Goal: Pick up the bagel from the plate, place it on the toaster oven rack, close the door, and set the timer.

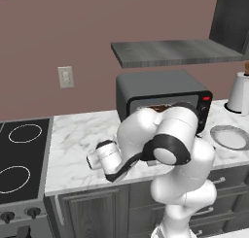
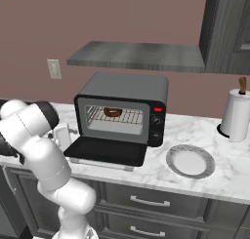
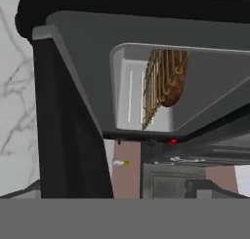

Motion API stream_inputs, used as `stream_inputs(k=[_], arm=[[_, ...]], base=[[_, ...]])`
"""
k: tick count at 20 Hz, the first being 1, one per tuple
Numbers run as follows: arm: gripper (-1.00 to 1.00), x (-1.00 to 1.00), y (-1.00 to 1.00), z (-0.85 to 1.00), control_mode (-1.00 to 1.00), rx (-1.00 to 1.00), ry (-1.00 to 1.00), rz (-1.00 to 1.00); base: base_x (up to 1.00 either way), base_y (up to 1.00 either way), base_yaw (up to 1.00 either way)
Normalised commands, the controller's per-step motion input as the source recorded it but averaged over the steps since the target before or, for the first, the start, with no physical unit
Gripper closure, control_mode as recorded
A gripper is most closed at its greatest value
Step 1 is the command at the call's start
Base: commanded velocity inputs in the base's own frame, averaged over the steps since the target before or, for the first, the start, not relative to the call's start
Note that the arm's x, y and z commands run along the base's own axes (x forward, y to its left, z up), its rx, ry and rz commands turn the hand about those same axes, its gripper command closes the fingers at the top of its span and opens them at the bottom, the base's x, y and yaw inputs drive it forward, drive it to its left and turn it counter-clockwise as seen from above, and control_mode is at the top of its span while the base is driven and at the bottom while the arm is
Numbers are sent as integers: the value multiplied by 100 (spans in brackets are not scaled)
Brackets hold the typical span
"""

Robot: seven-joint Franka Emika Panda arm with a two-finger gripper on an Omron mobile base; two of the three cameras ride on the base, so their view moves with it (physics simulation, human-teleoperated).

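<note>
The toaster oven (image 2: 124, 94) stands on the marble counter with its door (image 2: 105, 151) dropped open and flat. A brown bagel (image 2: 113, 112) lies on the brass-coloured wire rack (image 2: 128, 117) inside the cavity. Right of the oven the round pale plate (image 2: 190, 161) is bare. My gripper (image 2: 66, 134) hangs just left of the open door at about its height; its fingers are hidden. The hand view, rolled sideways, looks past the door (image 3: 68, 135) into the cavity at the rack (image 3: 152, 87), the bagel (image 3: 177, 79) and the red light (image 3: 172, 141).
A white paper-towel roll (image 2: 236, 115) stands at the far right of the counter. A grey shelf (image 2: 136, 55) hangs above the oven. A black stovetop (image 1: 22, 157) lies to the left, with a wall outlet (image 1: 65, 76) behind. My arm's elbow (image 1: 170, 135) hides the oven's front in the left base view.
</note>
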Motion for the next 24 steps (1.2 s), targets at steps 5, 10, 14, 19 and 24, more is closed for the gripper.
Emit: stream_inputs(k=[5,10,14,19,24], arm=[[-100,0,0,24,-100,-24,-28,12],[-100,26,0,30,-100,-20,-25,13],[-100,42,-4,25,-100,-16,-20,21],[-100,37,-1,27,-100,-17,-19,25],[-100,31,0,16,-100,-20,-18,25]], base=[[0,0,0],[0,0,0],[0,0,0],[0,0,0],[0,0,0]])
